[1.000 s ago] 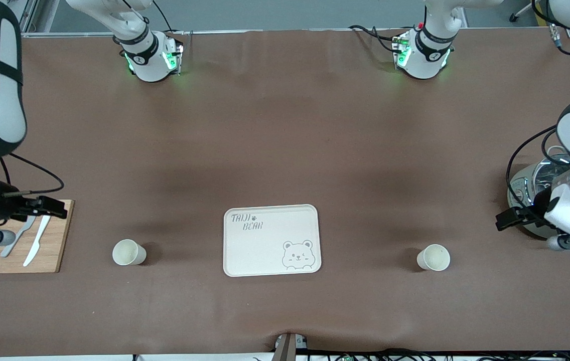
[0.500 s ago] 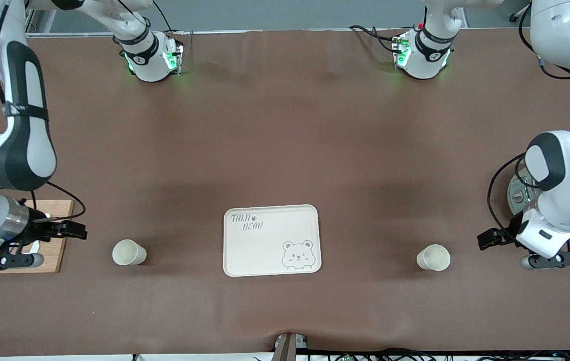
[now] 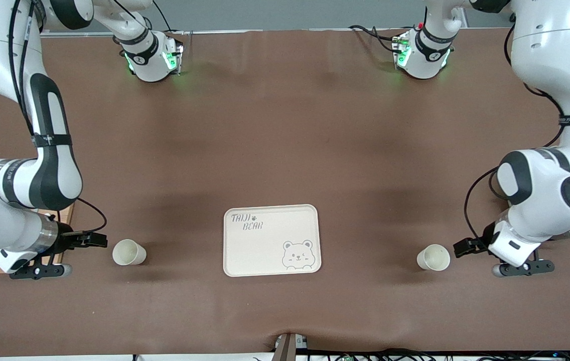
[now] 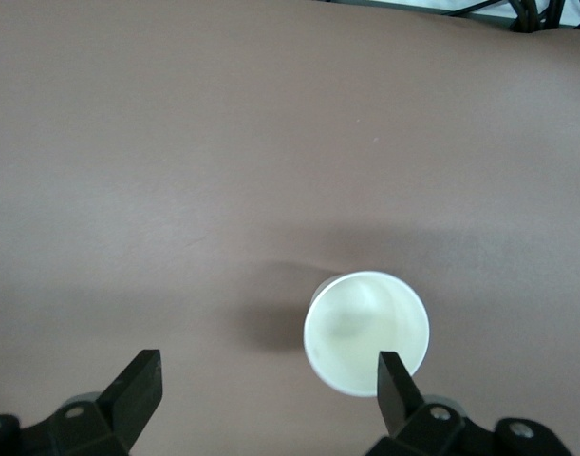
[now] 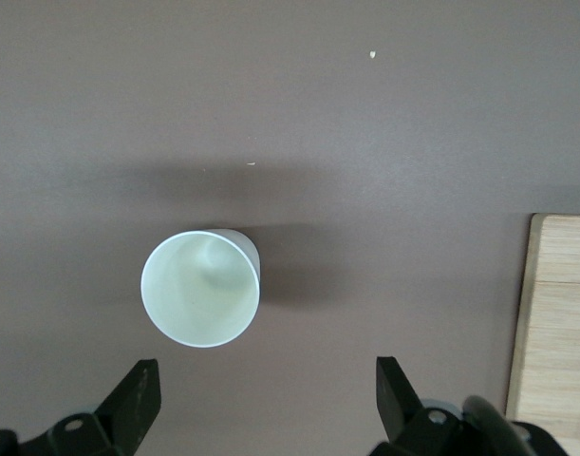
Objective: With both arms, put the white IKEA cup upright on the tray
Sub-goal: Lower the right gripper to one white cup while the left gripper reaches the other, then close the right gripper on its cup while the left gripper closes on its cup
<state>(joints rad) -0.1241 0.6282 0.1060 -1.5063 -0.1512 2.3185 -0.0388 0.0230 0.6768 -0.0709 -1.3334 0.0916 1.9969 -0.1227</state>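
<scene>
both arms were in the approach step, the left gripper (image 3: 465, 246) and right gripper (image 3: 95, 239) each wide open and empty just beside an upright white cup (image 3: 433, 257) (image 3: 128, 252), the tray (image 3: 271, 215) bare between them; next each gripper probably had to straddle its cup and close.

Cream-white tray (image 3: 265, 245) with grey bear drawing — white cups (image 3: 128, 252) on a brown tabletop (image 3: 285, 140)

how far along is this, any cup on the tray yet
Nothing placed: the tray holds no cup. Both cups stand upright on the table, one beside the open right gripper, one beside the open left gripper. Neither is gripped. Grasping, carrying and setting down remain.
</scene>
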